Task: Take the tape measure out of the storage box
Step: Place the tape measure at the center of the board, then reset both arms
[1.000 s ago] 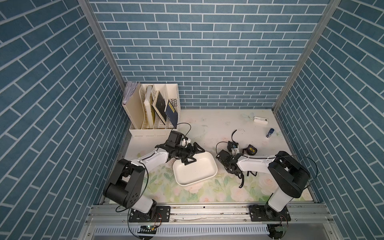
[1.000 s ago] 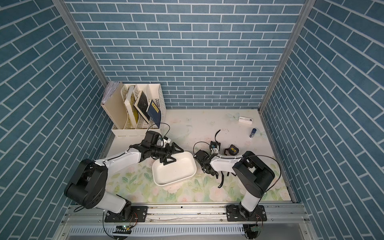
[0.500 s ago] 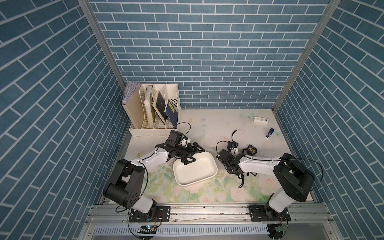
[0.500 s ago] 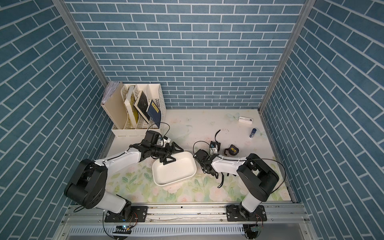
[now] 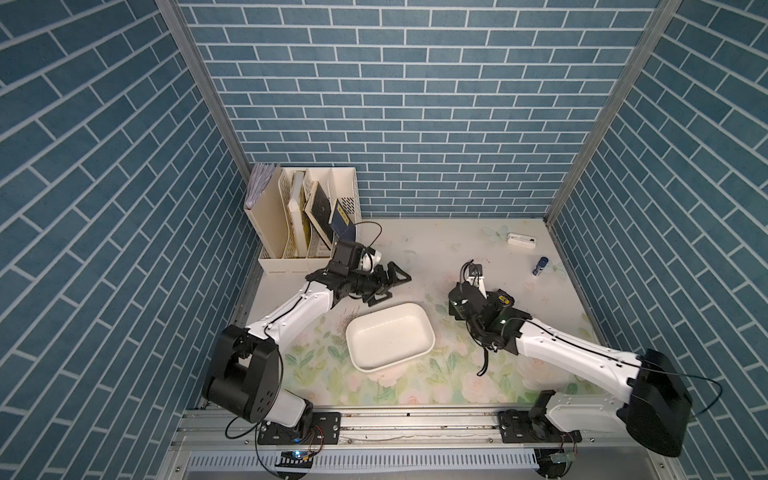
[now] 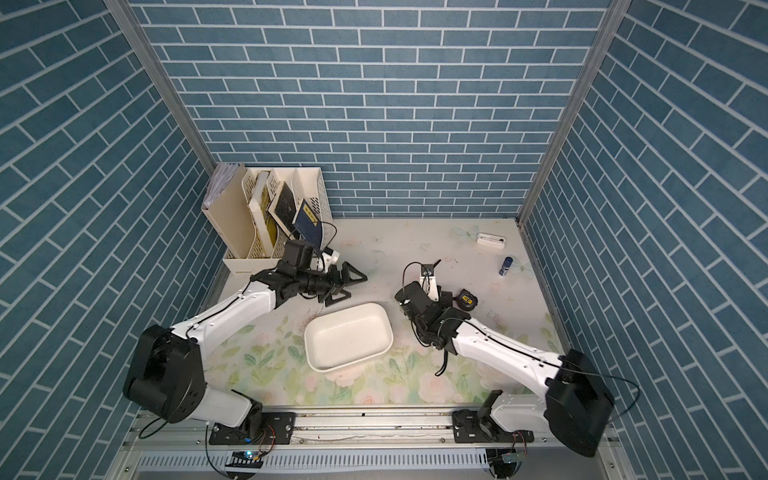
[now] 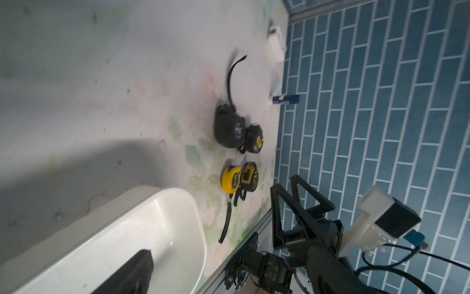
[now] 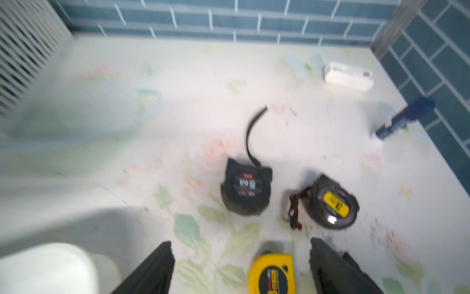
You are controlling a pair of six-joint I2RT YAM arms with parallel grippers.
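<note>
The white storage box (image 5: 430, 338) (image 6: 388, 332) sits mid-table with nothing in it. Four tape measures lie on the mat to its right: a yellow tape measure (image 8: 272, 276) (image 7: 230, 178), a black one (image 8: 245, 187) and two round black-and-yellow ones (image 8: 333, 201) (image 5: 505, 299). My right gripper (image 8: 241, 254) (image 5: 473, 305) is open over the yellow one, which lies between its fingers, closer to one, touching neither. In both top views the arm hides the yellow one. My left gripper (image 5: 390, 286) (image 6: 347, 286) stands open and empty just behind the box's far left corner.
A cream file rack (image 5: 307, 220) with books stands at the back left. A small white case (image 5: 521, 240) and a blue tube (image 5: 540, 266) lie at the back right by the wall. A black strap (image 5: 484, 365) trails under my right arm.
My right gripper's jaws have widened over the tape measures, and that arm's elbow has swung out to the right. The left arm has moved back from over the box's rear edge; the box has not moved.
</note>
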